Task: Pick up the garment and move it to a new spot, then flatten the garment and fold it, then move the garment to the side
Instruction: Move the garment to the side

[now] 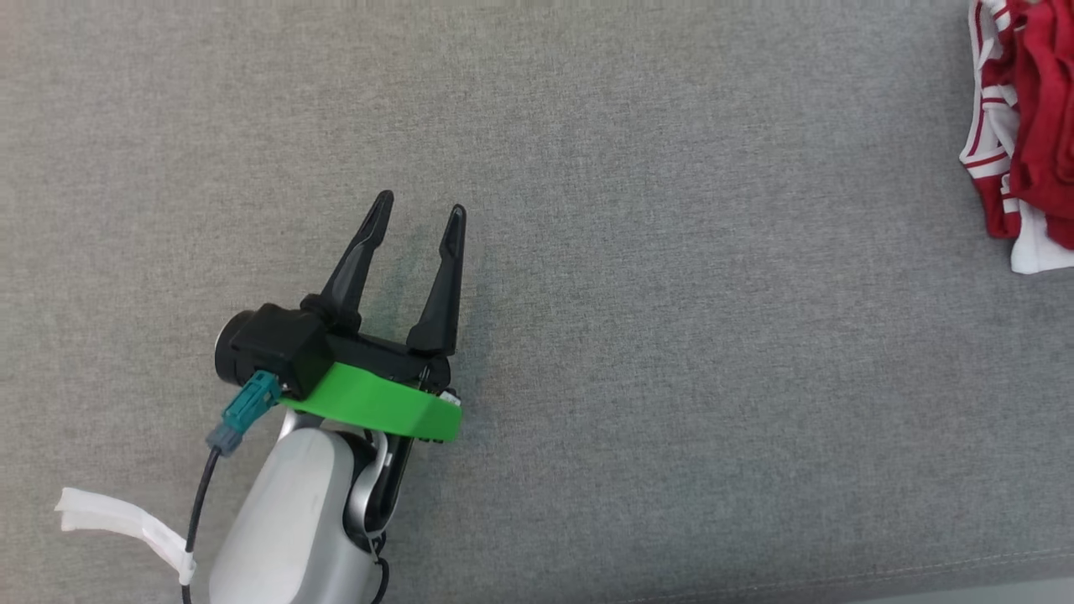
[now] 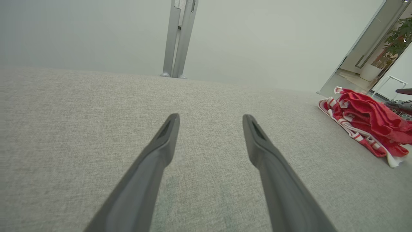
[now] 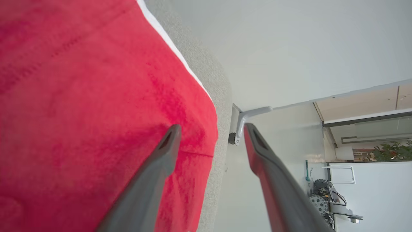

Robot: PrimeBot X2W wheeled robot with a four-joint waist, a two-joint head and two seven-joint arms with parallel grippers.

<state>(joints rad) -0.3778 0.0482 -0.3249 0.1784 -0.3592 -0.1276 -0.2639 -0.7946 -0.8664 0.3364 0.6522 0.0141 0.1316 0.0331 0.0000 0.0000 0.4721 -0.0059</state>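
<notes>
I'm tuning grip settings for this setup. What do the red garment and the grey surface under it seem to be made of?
The garment looks like soft cloth, probably knit, matt red with white striped trim: it lies in loose crumpled folds. The surface looks like woven upholstery fabric, matt grey with a visible flecked weave; a seam near its front edge may hint at a cushion.

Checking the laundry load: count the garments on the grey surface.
1: a red and white garment bunched at the head view's right edge, partly cropped; more could lie beyond.
</notes>
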